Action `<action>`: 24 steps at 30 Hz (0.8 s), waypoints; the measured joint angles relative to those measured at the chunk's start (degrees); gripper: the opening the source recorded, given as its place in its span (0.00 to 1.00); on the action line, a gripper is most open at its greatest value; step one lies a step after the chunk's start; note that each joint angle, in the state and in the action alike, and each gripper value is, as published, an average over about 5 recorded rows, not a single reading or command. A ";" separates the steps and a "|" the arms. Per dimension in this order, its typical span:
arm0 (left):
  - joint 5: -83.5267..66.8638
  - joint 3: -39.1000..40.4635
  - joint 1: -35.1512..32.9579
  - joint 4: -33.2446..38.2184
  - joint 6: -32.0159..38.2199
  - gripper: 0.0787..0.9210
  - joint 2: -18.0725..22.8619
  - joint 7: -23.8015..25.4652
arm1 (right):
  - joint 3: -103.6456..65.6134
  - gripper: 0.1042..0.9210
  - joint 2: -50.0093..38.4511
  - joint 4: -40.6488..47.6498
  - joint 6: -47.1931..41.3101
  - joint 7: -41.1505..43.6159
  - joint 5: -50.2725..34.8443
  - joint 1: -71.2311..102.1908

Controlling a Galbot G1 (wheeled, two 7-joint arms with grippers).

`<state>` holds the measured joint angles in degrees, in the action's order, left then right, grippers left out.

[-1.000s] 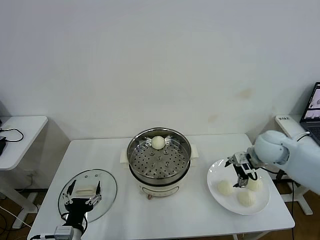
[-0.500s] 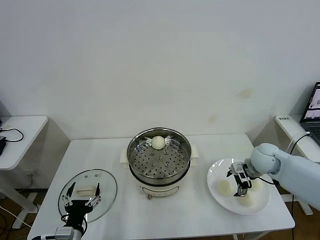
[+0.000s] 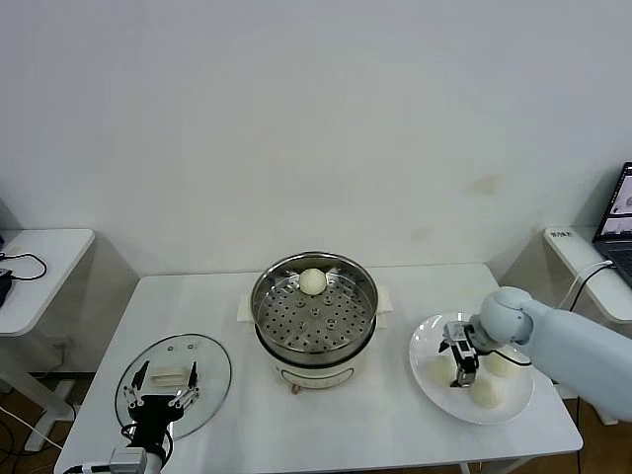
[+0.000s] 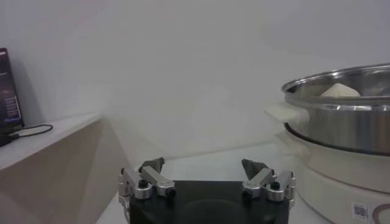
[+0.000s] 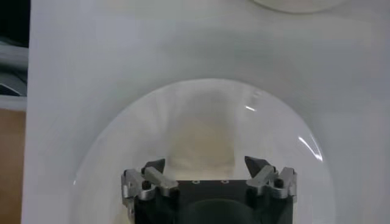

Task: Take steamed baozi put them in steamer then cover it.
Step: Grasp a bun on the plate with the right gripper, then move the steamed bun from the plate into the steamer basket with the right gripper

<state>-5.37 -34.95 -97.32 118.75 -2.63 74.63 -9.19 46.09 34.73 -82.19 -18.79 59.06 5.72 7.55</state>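
Note:
The steamer [image 3: 314, 314] stands mid-table with one baozi [image 3: 313, 281] on its perforated floor. Three more baozi [image 3: 439, 370] [image 3: 504, 364] [image 3: 486, 392] lie on a white plate [image 3: 425, 341] at the right. My right gripper [image 3: 462, 361] is down on that plate among them. Seen from the right wrist, its jaws are open with a baozi [image 5: 201, 141] between the fingertips and small gaps on both sides. The cover [image 3: 212, 370] lies flat at the front left. My left gripper [image 3: 163, 397] hovers open over its cream handle [image 3: 170, 375].
A small white side table [image 3: 39, 255] stands to the left and a laptop [image 3: 622, 212] at the far right. In the left wrist view the steamer [image 4: 341, 119] rises close beside the left gripper [image 4: 204, 167]. The plate sits close to the table's right front edge.
My right gripper has dropped down onto the plate and shifted a little toward the steamer, so a baozi now lies between its jaws. The left arm has stayed put.

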 measured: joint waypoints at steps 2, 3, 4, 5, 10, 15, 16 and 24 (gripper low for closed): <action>0.00 -0.01 -0.02 0.00 0.00 0.88 0.09 -0.01 | -0.05 0.76 0.18 0.26 -0.19 0.19 0.12 0.05; 0.01 -0.01 -0.03 0.01 0.00 0.88 0.15 -0.02 | -0.08 0.74 0.27 0.41 -0.27 0.28 0.16 0.06; 0.02 0.00 -0.04 0.01 0.00 0.88 0.21 -0.03 | -0.10 0.73 0.37 0.57 -0.32 0.36 0.20 0.07; 0.03 0.00 -0.04 0.02 0.01 0.88 0.27 -0.04 | -0.12 0.70 0.47 0.71 -0.36 0.42 0.24 0.07; 0.16 0.06 -0.12 0.19 0.05 0.88 0.52 -0.10 | -0.29 0.63 0.74 1.00 -0.40 0.81 0.26 0.09; 0.28 0.08 -0.34 0.58 0.08 0.88 0.58 -0.14 | 0.05 0.58 0.40 0.70 -0.36 1.28 -0.16 -0.51; 0.32 0.11 -0.34 0.65 0.08 0.88 0.59 -0.14 | 0.21 0.58 0.27 0.56 -0.40 1.43 -0.33 -0.81; 0.53 0.63 0.01 1.27 0.06 0.88 0.54 -0.14 | 2.18 0.59 -1.61 -1.36 -1.14 2.48 -3.09 -6.19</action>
<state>-4.84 -34.32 -97.31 120.02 -2.57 75.17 -9.32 48.27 33.12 -83.54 -19.94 61.54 2.63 1.36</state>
